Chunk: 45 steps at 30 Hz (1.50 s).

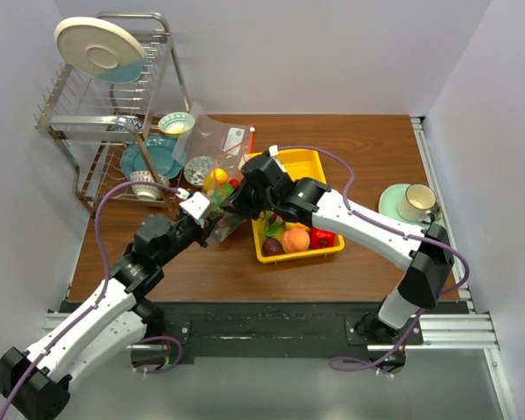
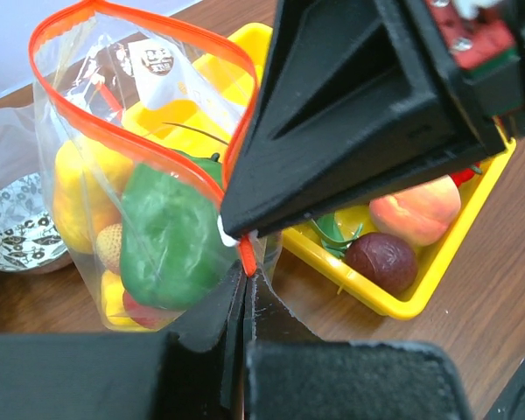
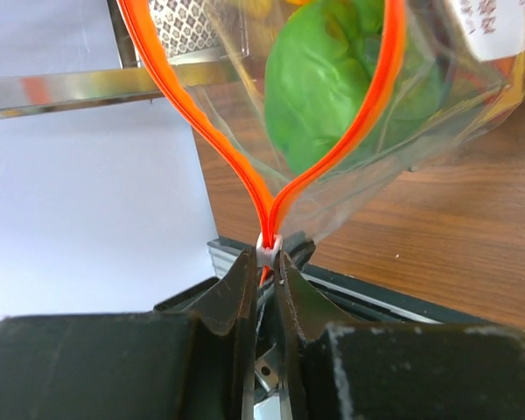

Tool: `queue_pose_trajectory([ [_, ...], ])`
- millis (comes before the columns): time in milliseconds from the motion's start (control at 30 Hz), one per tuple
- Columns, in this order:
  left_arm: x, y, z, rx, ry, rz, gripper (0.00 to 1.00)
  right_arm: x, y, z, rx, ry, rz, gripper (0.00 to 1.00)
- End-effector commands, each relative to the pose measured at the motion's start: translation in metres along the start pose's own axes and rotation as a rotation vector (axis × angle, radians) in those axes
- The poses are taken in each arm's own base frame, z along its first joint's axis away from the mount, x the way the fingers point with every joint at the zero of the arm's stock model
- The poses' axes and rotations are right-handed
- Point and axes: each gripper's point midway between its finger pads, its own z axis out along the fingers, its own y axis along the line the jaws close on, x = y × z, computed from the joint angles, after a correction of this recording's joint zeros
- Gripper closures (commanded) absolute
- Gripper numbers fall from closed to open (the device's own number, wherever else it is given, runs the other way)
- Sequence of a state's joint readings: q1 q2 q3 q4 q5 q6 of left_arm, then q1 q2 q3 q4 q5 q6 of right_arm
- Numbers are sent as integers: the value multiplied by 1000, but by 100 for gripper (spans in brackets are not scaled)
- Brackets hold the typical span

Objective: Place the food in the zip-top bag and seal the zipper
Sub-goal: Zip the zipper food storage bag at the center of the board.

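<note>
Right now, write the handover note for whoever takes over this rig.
Left gripper: shut on the end of the zipper.
Right gripper: shut on the white slider at that same end.
Zip-top bag: beside the yellow tray, mouth gaping open, holding a green pepper, a yellow pepper and more.
Done: some food bagged, zipper end and slider gripped.
Left: a peach and a dark fruit lie in the tray, and the zipper is unsealed along almost its whole length.

White walls point(image 1: 332, 52) enclose brown wooden table point(image 1: 367, 149); wire dish rack point(image 1: 74, 122) back left; even light.
</note>
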State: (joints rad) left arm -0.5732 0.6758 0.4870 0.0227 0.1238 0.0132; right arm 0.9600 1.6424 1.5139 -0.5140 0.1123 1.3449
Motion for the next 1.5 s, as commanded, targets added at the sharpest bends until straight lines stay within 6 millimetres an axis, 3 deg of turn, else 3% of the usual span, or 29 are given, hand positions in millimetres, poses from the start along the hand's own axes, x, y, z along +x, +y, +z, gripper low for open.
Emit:
queue_pose_trajectory([
  [0,-37,-11,-3,46,-84,53,100,-37,-7,1,18,-110,23,95],
  [233,-34,-32,-2,105,-63,88,100,-69,-14,3,43,-166,24,95],
  [267,-26,-33,-3,108,-30,88,100,-75,-16,5,45,-177,28,95],
  [533,-32,-48,-9,171,-40,75,100,-111,-29,17,95,-232,17,96],
  [1067,-25,-51,-16,182,-21,53,100,-187,-45,40,163,-345,7,96],
  [1467,-28,-46,-20,154,-24,33,100,-224,-55,51,210,-392,1,96],
])
